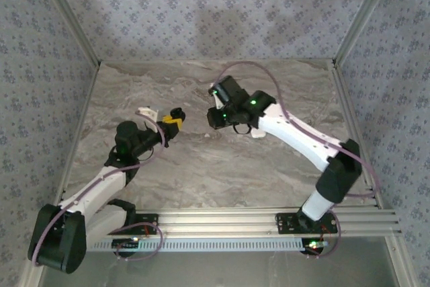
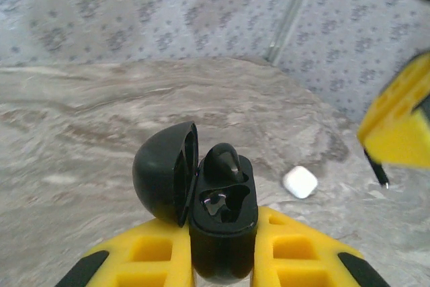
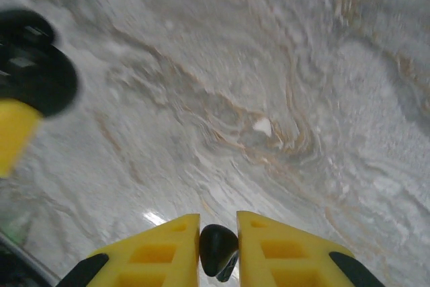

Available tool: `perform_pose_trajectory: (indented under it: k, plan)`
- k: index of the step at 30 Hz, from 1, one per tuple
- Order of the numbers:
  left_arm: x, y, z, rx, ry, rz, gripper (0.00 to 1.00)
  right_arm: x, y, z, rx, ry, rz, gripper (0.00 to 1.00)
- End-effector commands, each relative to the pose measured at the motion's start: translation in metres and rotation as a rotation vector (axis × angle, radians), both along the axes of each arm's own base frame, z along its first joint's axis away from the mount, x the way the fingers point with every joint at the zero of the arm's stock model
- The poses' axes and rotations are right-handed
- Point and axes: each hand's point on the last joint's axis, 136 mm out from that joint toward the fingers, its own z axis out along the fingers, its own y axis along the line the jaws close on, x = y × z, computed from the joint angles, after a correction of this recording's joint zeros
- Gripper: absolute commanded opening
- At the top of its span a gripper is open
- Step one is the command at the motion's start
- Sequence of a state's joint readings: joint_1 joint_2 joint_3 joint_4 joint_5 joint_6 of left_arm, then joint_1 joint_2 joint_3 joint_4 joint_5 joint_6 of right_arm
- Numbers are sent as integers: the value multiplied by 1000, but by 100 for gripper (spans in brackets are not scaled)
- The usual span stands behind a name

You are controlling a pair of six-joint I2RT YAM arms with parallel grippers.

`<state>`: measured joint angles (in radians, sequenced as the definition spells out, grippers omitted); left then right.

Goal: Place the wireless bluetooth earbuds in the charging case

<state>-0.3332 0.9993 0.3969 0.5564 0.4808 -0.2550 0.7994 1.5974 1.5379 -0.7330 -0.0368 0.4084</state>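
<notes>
Right fingers (image 3: 168,250) around apparent earbud (image 3: 218,250)

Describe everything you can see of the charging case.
The charging case is small and rounded, in what looks like glossy black plastic. Its domed lid stands open to the left on a hinge. One black earbud sits in the far well, and the near well looks empty. The left gripper is shut on the case's body, with yellow fingers pressing on both sides and the case's opening facing up.
</notes>
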Motion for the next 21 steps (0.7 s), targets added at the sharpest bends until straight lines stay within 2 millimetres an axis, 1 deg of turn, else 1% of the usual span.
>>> perform_pose_trajectory:
  k: [1, 5, 8, 11, 15, 21]
  plan:
    - [-7, -25, 49, -11, -191, -115, 15, 5, 5, 51, 163, -150, 40, 20]
    - [-20, -54, 62, 28, -269, -238, 15, 4, -2, 93, 281, -260, 60, 19]
    - [-27, -72, 69, 61, -321, -308, 15, -2, 0, 112, 341, -303, 100, 19]
    - [-29, -82, 76, 74, -349, -334, 15, -9, 6, 125, 389, -339, 153, 19]
    - [-27, -88, 82, 64, -360, -336, 15, -16, 11, 131, 429, -366, 179, 19]
    - [-27, -92, 86, 33, -350, -336, 15, -18, 14, 128, 436, -371, 189, 19]
